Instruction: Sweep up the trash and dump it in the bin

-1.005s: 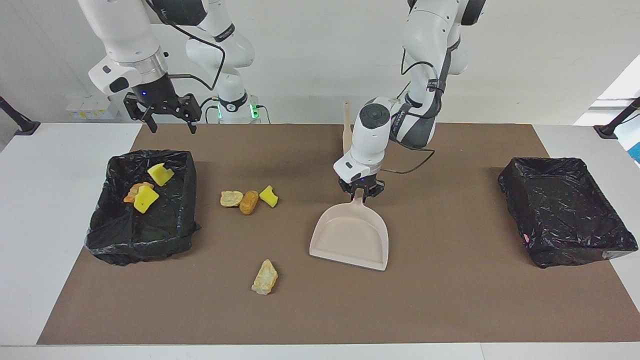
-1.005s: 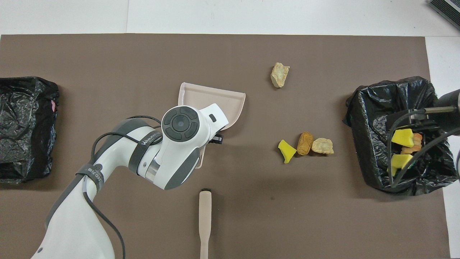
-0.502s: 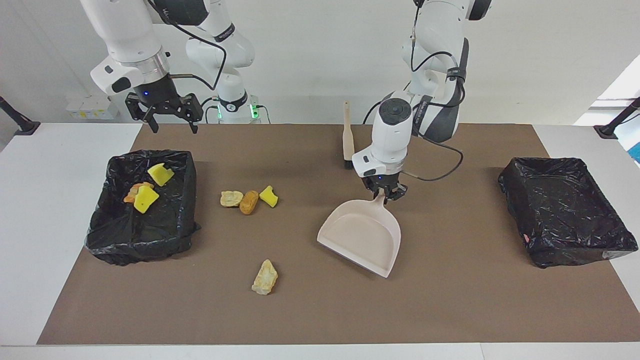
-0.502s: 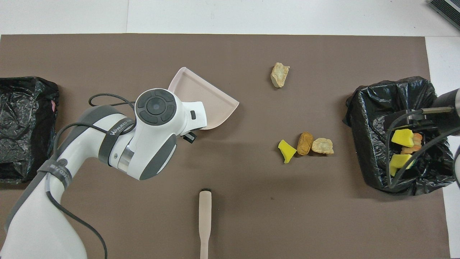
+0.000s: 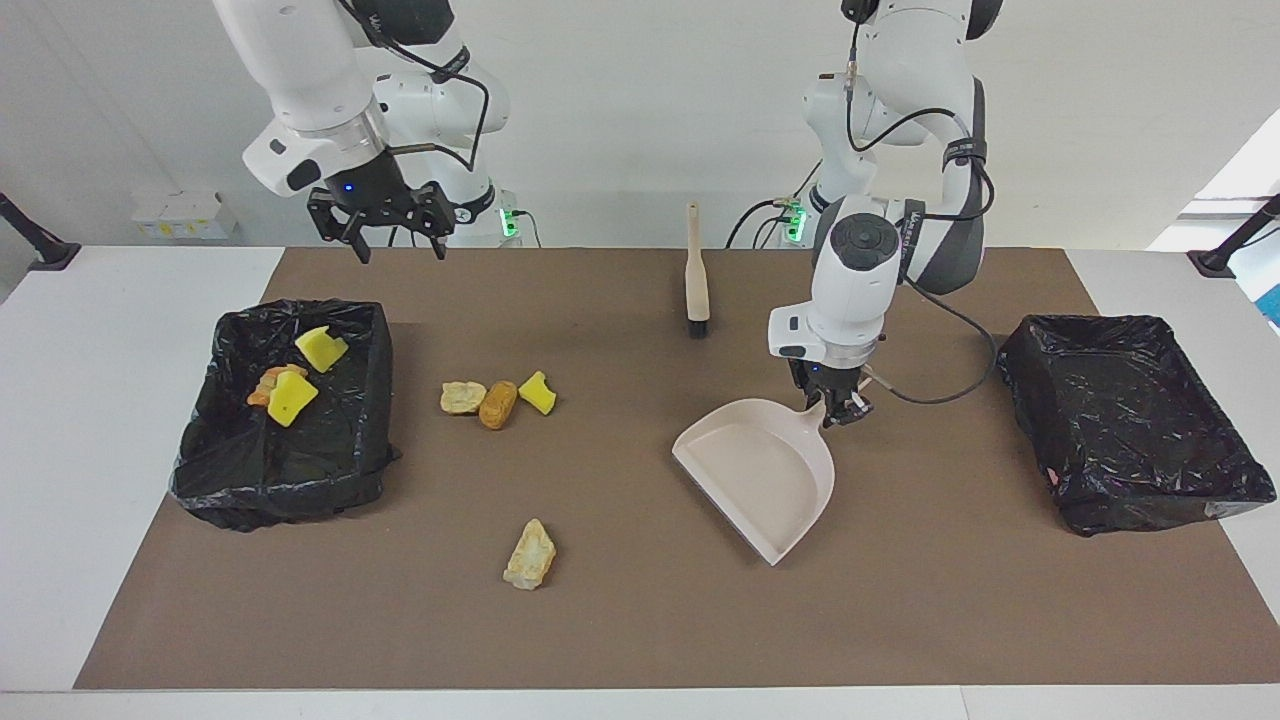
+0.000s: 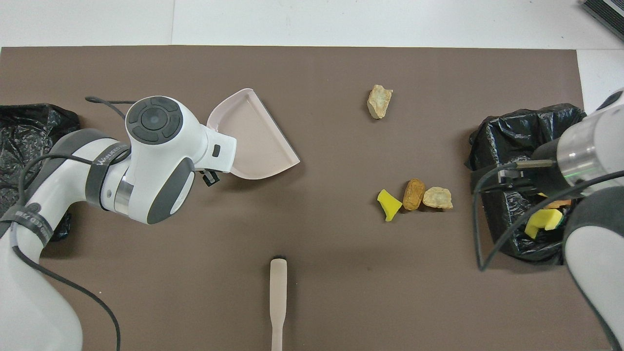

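Note:
My left gripper point(image 5: 828, 405) is shut on the handle of the beige dustpan point(image 5: 765, 470) point(image 6: 253, 139), which is held low over the brown mat, mouth turned toward the right arm's end. Three trash lumps sit in a row mid-mat: beige point(image 5: 463, 397) point(image 6: 437, 198), orange-brown point(image 5: 497, 403) point(image 6: 413, 194), yellow point(image 5: 537, 392) point(image 6: 389, 204). A lone beige lump point(image 5: 530, 555) point(image 6: 379, 101) lies farther from the robots. My right gripper point(image 5: 392, 225) hangs open and empty, high above the black-lined bin point(image 5: 280, 480) point(image 6: 492, 141), where yellow point(image 5: 320, 348) and orange lumps lie.
A beige hand brush point(image 5: 695, 275) point(image 6: 278, 297) lies on the mat near the robots, between the two arms. A second black-lined bin point(image 5: 1130, 430) point(image 6: 29, 141) stands at the left arm's end of the table. The right arm covers part of the trash bin from overhead.
My left arm has carried the dustpan toward its own end of the table, turning it so the mouth faces the trash. The right gripper has drifted toward the table's middle, staying open.

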`<move>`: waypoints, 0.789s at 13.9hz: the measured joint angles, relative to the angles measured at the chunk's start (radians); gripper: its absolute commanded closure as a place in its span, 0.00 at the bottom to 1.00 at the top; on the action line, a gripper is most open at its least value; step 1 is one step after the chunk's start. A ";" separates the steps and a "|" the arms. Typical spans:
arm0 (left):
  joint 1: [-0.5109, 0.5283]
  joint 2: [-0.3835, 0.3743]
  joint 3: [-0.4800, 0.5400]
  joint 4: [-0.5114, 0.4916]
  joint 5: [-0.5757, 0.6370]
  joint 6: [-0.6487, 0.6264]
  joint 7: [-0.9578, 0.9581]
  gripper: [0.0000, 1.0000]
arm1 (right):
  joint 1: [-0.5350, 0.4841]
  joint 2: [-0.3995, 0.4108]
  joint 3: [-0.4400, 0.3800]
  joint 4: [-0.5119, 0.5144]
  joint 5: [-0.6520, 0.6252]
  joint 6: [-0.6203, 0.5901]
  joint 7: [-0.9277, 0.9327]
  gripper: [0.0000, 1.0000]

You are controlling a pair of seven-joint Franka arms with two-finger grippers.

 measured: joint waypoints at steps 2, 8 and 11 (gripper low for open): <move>0.025 0.002 0.001 -0.001 0.000 -0.002 0.133 1.00 | 0.084 -0.010 0.004 -0.047 0.041 0.015 0.146 0.00; 0.086 0.003 0.002 -0.011 0.000 -0.006 0.332 1.00 | 0.311 -0.022 0.011 -0.280 0.137 0.148 0.515 0.00; 0.089 0.003 0.002 -0.015 0.000 -0.012 0.335 1.00 | 0.402 -0.028 0.012 -0.417 0.207 0.241 0.718 0.00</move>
